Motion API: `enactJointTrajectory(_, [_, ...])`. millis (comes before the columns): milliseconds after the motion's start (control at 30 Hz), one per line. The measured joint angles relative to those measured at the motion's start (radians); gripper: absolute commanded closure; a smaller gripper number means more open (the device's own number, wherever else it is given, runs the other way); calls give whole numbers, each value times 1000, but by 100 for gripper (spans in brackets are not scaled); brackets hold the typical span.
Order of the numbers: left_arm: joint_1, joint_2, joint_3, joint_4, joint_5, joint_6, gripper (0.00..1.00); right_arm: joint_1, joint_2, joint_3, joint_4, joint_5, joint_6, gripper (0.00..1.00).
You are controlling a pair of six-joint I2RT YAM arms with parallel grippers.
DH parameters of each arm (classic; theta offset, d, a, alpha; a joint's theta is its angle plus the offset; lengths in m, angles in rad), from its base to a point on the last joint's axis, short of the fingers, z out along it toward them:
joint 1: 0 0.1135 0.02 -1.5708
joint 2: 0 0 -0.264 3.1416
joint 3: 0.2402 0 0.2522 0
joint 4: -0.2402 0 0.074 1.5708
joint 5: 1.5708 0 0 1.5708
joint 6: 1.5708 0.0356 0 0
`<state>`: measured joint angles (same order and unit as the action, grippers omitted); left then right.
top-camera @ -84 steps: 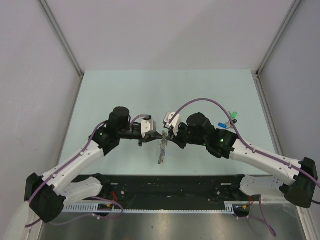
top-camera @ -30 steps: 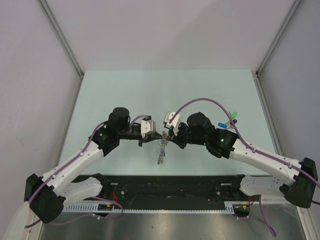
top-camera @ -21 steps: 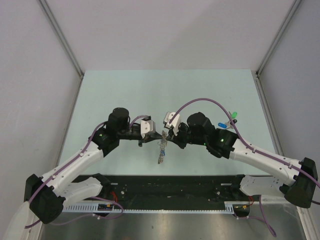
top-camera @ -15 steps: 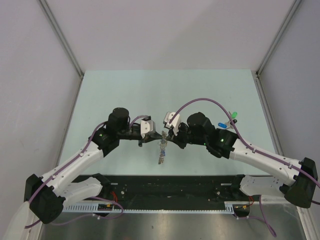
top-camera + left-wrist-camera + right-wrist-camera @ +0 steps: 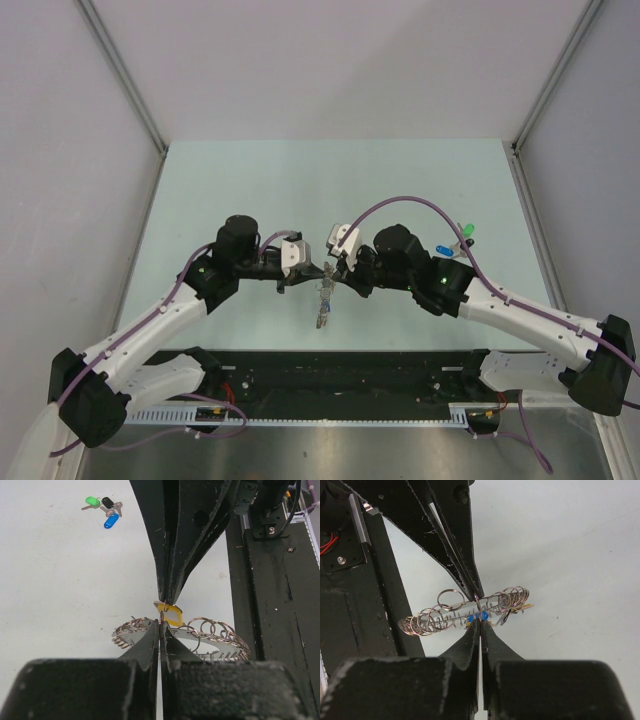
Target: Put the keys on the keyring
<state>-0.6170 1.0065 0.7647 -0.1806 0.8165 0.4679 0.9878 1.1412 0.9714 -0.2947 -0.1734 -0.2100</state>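
Note:
The keyring [image 5: 322, 302], a doughnut of linked grey metal rings, hangs above the table between my two grippers. It also shows in the left wrist view [image 5: 215, 632] and the right wrist view [image 5: 432, 618]. My left gripper [image 5: 160, 623] is shut on a thin ring of it, and shows from above [image 5: 306, 272]. My right gripper [image 5: 480, 622] is shut on the same ring from the other side, tip to tip with the left, and shows from above [image 5: 336, 274]. A yellow-capped key [image 5: 171, 614] and a blue cap [image 5: 477, 616] hang at the pinch. Green [image 5: 92, 501], black [image 5: 107, 502] and blue [image 5: 111, 520] keys lie loose on the table.
The loose keys lie near the table's right side [image 5: 458, 238], behind my right arm. A black rail [image 5: 350, 370] runs along the near edge in front of the arm bases. Grey walls close in the table on three sides.

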Motion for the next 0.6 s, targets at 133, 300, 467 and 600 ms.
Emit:
enactJointTrajectory(133, [0,0,0,0,1,0,100,-1,1,0,0,0,0,100])
enactJointTrajectory(300, [0,0,0,0,4,0,100,-1,2,0,0,0,0,100])
enactJointTrajectory(467, [0,0,0,0,7,0,100,-1,3,0,0,0,0,100])
enactJointTrajectory(600, [0,0,0,0,7,0,100,-1,10,0,0,1,0,100])
